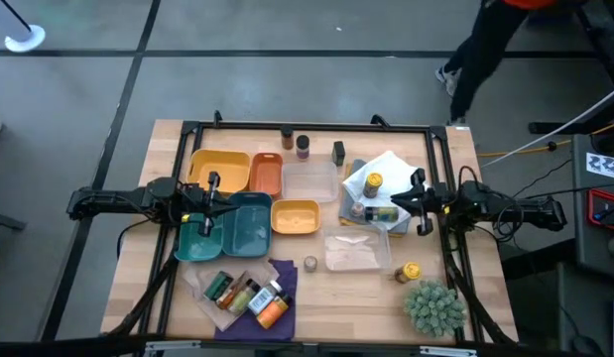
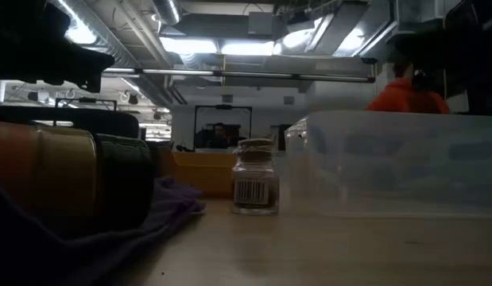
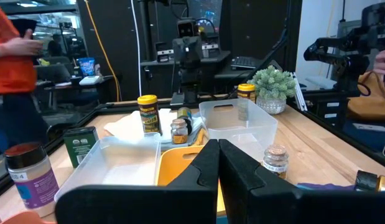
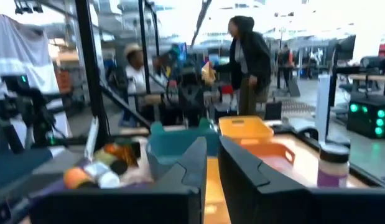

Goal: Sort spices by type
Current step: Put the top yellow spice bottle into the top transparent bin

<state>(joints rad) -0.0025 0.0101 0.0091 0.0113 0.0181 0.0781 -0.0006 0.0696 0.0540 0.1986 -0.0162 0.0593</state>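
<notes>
While the left gripper (image 1: 213,181) hangs pressed together over the teal tray (image 1: 249,230), empty, the spices (image 1: 249,296) lie heaped on the purple cloth (image 1: 285,273), others by the white cloth (image 1: 386,169); the right gripper (image 1: 418,178), also empty but slightly open, moves there. Sorting looks barely begun.

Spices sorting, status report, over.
Left hand shut, empty, over teal trays. Right hand slightly open, empty, beside white cloth. Spices unsorted on purple cloth. Nothing blocking.
</notes>
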